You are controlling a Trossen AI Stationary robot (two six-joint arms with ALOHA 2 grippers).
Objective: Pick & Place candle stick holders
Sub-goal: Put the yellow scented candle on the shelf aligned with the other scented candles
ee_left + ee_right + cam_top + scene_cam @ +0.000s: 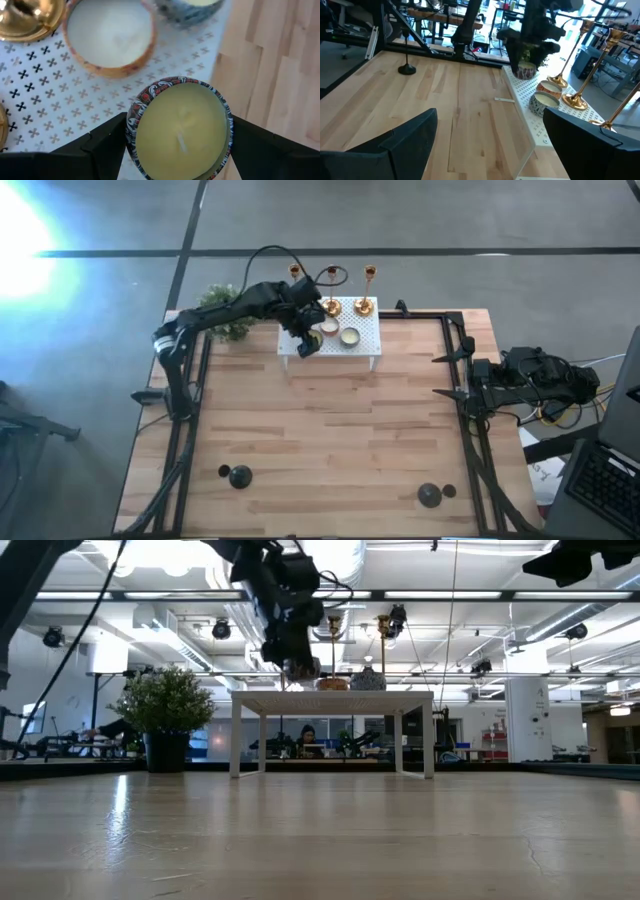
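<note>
Three slim shiny gold candlesticks point(364, 290) stand on the white perforated metal rack point(368, 332) at the table's far edge, and two tall black dome-based holders point(240, 476) sit well apart near the front edge, so the sorting looks well along. Over the rack's left front corner, the left gripper point(177, 137) is clamped on a round patterned tin of yellow wax point(180, 127), not a holder. At the table's right edge, the right gripper point(487, 137) waits, fingers spread, empty.
</note>
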